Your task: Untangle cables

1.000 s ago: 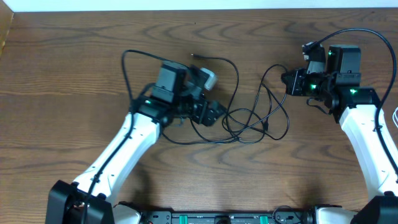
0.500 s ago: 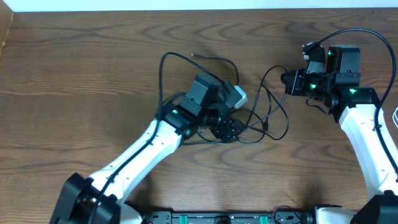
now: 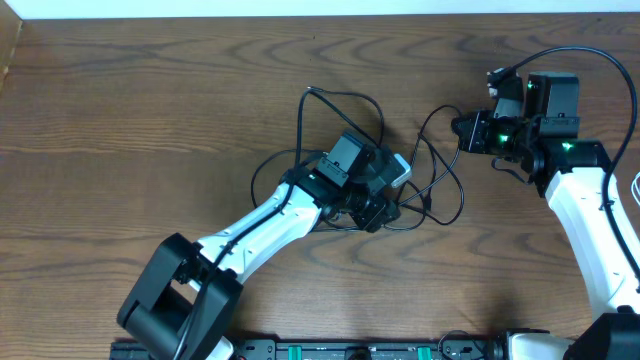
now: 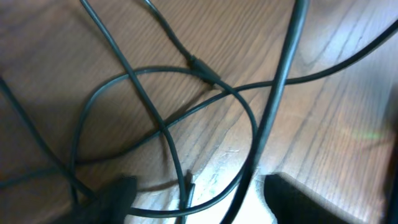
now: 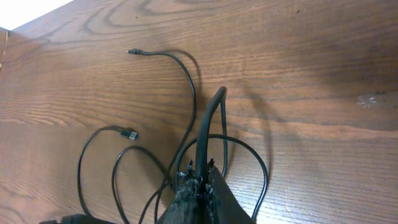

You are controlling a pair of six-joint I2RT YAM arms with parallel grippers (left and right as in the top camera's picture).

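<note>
Thin black cables (image 3: 340, 95) lie in tangled loops at the table's middle. My left gripper (image 3: 378, 210) is low over the tangle. In the left wrist view its fingers (image 4: 193, 186) are spread wide, with crossing cable strands (image 4: 163, 127) and a small plug end between them, and nothing gripped. My right gripper (image 3: 462, 130) is at the tangle's right side. In the right wrist view its fingers (image 5: 202, 173) are shut on a black cable that rises from them. More loops (image 5: 189, 78) with two plug ends lie beyond. A bit of white cable (image 3: 637, 185) shows at the right edge.
The brown wooden table (image 3: 120, 120) runs to a pale edge along the back. The left arm's white link (image 3: 260, 225) stretches diagonally from the front. The right arm's thick black wire (image 3: 600, 55) arcs above its wrist at the back right.
My left arm has swung to the right into the tangle, and the cable loop on the left has stayed in place. The right arm has not moved.
</note>
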